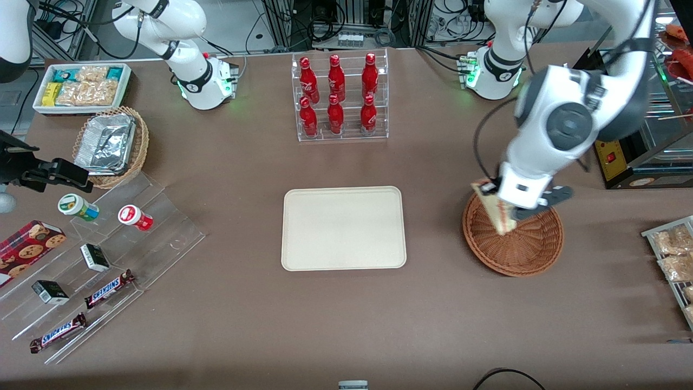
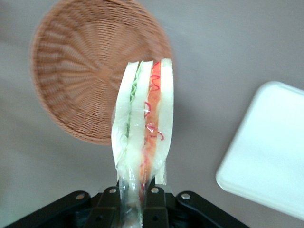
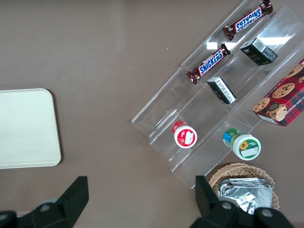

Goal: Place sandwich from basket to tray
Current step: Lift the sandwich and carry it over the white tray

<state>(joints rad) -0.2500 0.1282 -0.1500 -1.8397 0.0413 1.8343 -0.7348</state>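
Note:
My left gripper (image 1: 511,214) is shut on the sandwich (image 1: 494,207), a wrapped wedge of white bread with green and red filling (image 2: 142,118). It holds the sandwich in the air above the reddish-brown wicker basket (image 1: 528,246), over the basket's rim nearest the tray. The basket (image 2: 80,76) lies empty below the sandwich. The cream-beige tray (image 1: 343,228) lies flat and bare at the table's middle, beside the basket; a corner of the tray shows in the left wrist view (image 2: 266,152) and in the right wrist view (image 3: 26,128).
A clear rack of red bottles (image 1: 339,97) stands farther from the front camera than the tray. A wire rack of snack packets (image 1: 674,254) sits at the working arm's end. Clear steps with candy bars (image 1: 108,287), a lighter basket with foil container (image 1: 111,143) and a white snack bin (image 1: 81,86) lie toward the parked arm's end.

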